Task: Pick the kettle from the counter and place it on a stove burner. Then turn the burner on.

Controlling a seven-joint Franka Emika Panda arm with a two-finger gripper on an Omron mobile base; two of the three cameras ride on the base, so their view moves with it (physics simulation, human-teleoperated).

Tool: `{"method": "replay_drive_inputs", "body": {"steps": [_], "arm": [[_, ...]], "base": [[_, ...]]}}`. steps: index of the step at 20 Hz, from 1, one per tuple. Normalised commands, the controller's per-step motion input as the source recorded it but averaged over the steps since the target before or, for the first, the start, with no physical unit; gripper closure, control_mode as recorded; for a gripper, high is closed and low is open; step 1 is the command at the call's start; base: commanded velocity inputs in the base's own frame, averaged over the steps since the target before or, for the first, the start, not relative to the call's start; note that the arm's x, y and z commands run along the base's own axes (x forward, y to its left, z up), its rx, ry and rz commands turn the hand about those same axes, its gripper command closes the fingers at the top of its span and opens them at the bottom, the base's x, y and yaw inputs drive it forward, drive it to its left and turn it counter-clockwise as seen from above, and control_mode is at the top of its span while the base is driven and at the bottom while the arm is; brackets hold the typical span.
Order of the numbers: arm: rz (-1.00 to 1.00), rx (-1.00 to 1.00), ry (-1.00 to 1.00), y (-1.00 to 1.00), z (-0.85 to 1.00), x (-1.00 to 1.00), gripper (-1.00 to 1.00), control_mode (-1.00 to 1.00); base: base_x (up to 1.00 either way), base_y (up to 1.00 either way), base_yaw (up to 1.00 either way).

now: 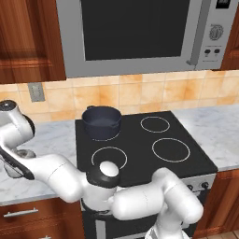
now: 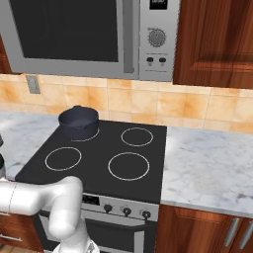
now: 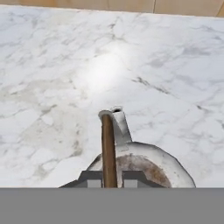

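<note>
The gripper [image 3: 108, 178] is clamped on the kettle's [image 3: 146, 164] upright handle [image 3: 107, 144], over the marble counter [image 3: 52, 78].

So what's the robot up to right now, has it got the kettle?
Gripper straddling the handle, grip unclear. Kettle on the counter. Pot sits on the back-left burner.

A home kitchen: black glass four-ring cooktop [image 1: 140, 140]; silver built-in microwave [image 1: 140, 32]; white marble bench [image 2: 207, 168]; reddish-brown wooden cabinets [image 2: 217, 42]; tan tiled backsplash [image 1: 140, 93]
</note>
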Motion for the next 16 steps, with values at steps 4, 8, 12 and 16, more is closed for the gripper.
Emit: {"method": "replay_drive_inputs", "body": {"steps": [4, 8, 12, 16], "arm": [[0.00, -0.06, -0.22, -0.14, 0.12, -0.87, 1.00, -1.00], [0.00, -0.10, -0.25, -0.50, 0.22, -0.97, 1.00, -1.00], [0.00, -0.06, -0.24, -0.94, 0.36, -0.64, 1.00, -1.00], [0.04, -0.03, -0.24, -1.00, 0.20, -0.32, 1.00, -1.00]], "base": [[0.00, 0.00, 0.00], [0.00, 0.00, 0.00], [0.00, 0.00, 0.00], [0.00, 0.00, 0.00]]}}
